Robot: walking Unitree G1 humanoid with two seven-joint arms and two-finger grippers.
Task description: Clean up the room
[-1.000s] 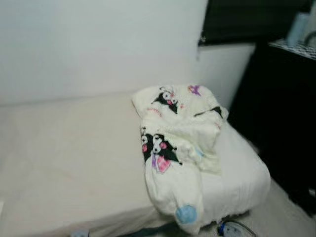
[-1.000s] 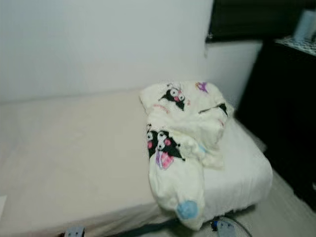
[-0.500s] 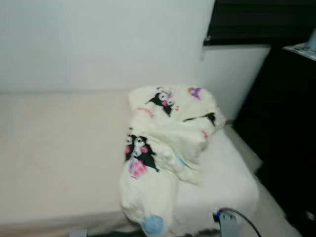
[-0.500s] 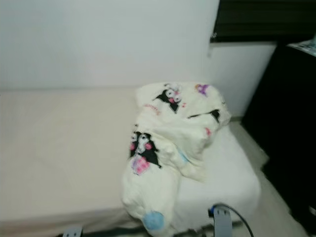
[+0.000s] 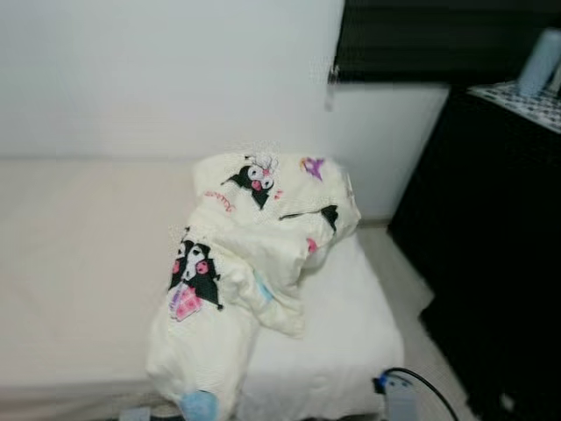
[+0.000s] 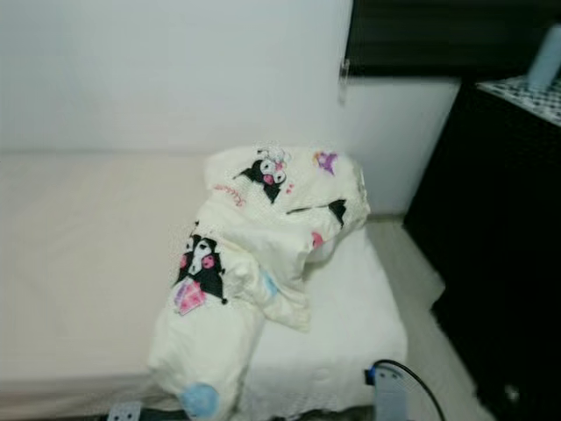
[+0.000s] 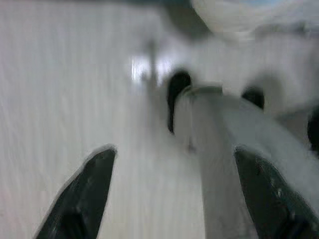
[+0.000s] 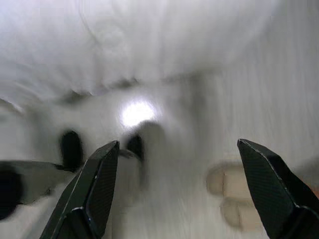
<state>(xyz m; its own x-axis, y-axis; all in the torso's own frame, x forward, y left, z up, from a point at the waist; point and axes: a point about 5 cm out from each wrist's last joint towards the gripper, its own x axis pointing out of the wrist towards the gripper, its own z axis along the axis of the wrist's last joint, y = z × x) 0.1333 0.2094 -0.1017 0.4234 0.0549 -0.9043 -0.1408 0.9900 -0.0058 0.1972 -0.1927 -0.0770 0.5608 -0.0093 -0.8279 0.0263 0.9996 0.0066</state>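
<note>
blanket [image 5: 250,263], cream with black-and-pink cartoon prints, lies bunched on the bed [image 5: 79,263], and one end of it droops over the bed's near edge. you have both arms hanging low in front of that edge. your left gripper [image 7: 172,194] points down at pale, glossy floor [image 7: 60,99], its two black fingers [image 7: 87,191] spread wide with nothing between them; a silver leg runs down just beside it, and a rounded pale-and-blue fold of fabric hangs beyond the tips. your right gripper [image 8: 184,194] is likewise wide apart and empty over the same floor, with the bed's pale skirt ahead of its tips and two tan shapes, too blurred to name, near one finger. a dark cabinet [image 5: 491,246] stands to your right, a strip of floor between it and the bed. a white wall [image 5: 166,74] backs the bed.
</note>
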